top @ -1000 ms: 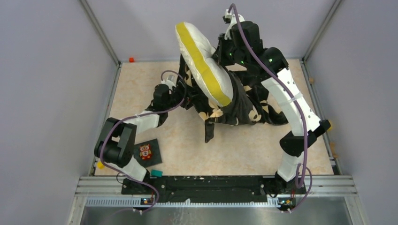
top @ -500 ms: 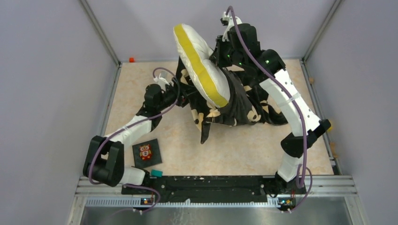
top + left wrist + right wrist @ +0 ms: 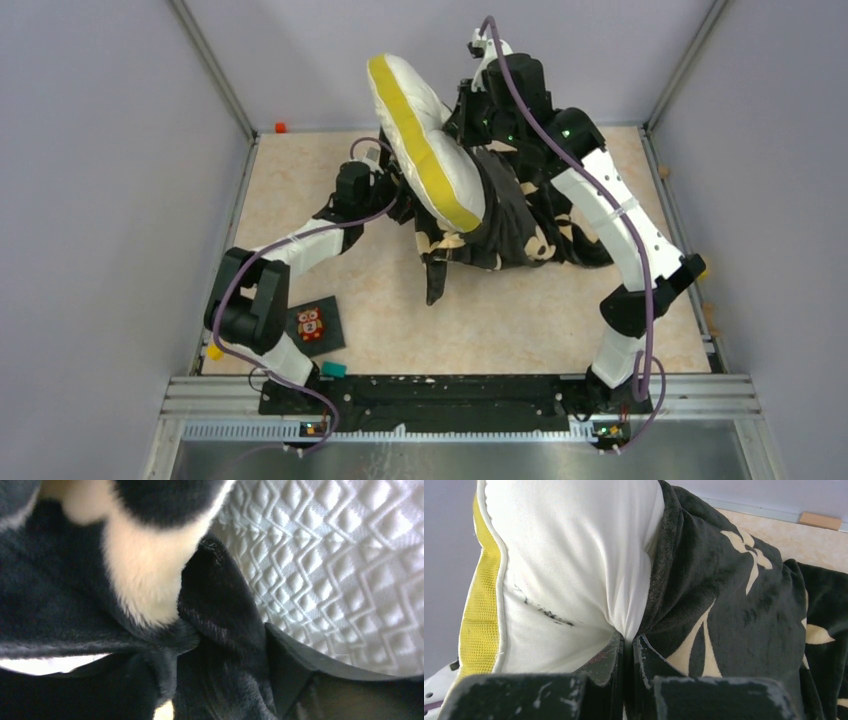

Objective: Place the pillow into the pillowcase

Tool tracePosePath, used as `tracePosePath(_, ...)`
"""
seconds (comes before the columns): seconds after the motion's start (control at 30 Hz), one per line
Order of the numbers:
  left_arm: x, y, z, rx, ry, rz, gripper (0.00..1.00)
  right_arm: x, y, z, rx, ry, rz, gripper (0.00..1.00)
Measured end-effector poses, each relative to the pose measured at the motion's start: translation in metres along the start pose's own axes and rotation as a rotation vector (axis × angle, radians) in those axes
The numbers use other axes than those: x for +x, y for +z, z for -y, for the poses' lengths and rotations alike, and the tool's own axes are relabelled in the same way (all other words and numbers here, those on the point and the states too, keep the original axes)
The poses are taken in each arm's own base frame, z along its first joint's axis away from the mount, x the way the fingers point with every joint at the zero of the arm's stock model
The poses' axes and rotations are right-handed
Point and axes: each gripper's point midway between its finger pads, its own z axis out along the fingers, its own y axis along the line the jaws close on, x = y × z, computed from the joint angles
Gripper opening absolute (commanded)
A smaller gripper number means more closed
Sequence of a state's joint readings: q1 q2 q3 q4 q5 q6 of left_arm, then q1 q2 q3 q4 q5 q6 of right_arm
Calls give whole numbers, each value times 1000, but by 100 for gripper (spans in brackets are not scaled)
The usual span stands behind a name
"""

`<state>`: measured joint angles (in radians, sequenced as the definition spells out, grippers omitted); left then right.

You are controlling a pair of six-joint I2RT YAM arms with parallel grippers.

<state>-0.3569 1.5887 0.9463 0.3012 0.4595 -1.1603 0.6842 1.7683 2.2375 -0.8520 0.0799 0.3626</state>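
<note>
Pillow [image 3: 425, 150] seemingly shifted leftward (beige tabletop [image 3: 520, 310]).

Overhead view faces down; wrist views (both close-up) share the pillow [image 3: 564, 555].

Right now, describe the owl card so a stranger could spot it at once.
Start at the beige table and go to its near left corner. There lies the owl card, flat and dark; unlike the flowered pillowcase, it is small, square and bears a red owl.
</note>
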Motion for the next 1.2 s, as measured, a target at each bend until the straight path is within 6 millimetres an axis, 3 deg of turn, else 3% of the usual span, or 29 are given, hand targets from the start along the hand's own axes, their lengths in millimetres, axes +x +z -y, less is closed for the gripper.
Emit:
tracePosePath(0.07,-1,9,0,-7,2,-14,17,4,3,0,-2,2,-9,0)
tracePosePath(0.1,-1,12,1,-6,7,-19,3,6,4,0,-3,5,-14,0)
tracePosePath(0.13,-2,13,3,-3,7,-23,0,8,6,0,-6,6,-19,4)
tracePosePath(0.27,-2,10,1,-24,29,-26,0,27,15,-1,-28,10,-72,41)
tracePosePath(0.43,-15,-4,-14,-74,-1,3,0,57,29,1,-39,6,-143,58)
tracePosePath(0.57,-23,-11,-34,-126,-29,17,0,77,35,4,-35,-4,-193,59)
tracePosePath(0.73,-21,-12,-37,-135,-31,11,0,85,35,-2,-34,-33,-205,58)
tracePosePath(0.93,-21,-12,-39,-140,-27,7,0,101,29,-24,-25,-102,-220,45)
tracePosePath(1.2,-23,-14,-34,-160,3,-6,0,119,37,1,79,-119,-254,48)
